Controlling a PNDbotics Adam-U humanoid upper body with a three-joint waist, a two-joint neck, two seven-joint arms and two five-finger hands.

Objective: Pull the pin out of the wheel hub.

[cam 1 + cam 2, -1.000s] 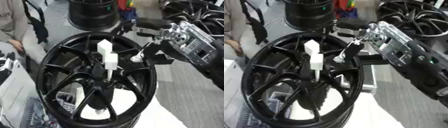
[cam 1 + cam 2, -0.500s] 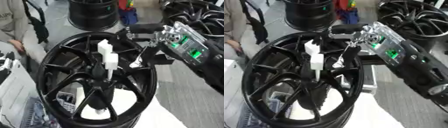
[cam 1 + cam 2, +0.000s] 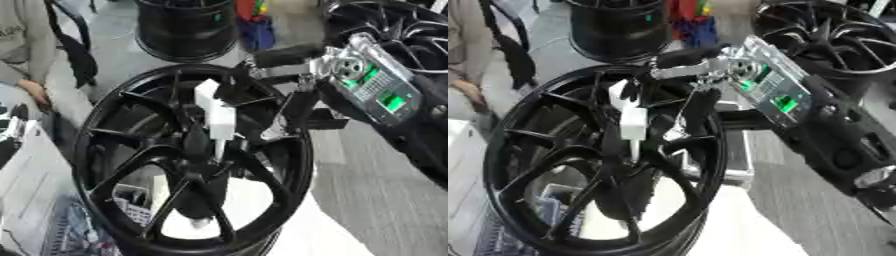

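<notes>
A black spoked wheel hub [image 3: 87, 145] stands tilted in the middle of both views. A white pin [image 3: 216, 117] sticks up out of its centre, its blocky top free. My right hand [image 3: 337, 65] comes in from the upper right, open. One dark finger [image 3: 276, 56] stretches left above and just right of the pin's top without touching it. Other fingers [image 3: 296, 106] hang down beside the spokes to the right of the pin. Part of my left hand shows at the left edge of the left eye view.
A second black wheel [image 3: 184, 27] stands behind the hub, and another one [image 3: 833, 35] lies at the upper right. A person [image 3: 26, 50] sits at the left edge. Coloured items [image 3: 254, 20] lie at the top. Pale boxes [image 3: 22, 165] are at lower left.
My right hand has moved left across the hub's rim, closer to the pin's top. The pin and the wheel have not moved.
</notes>
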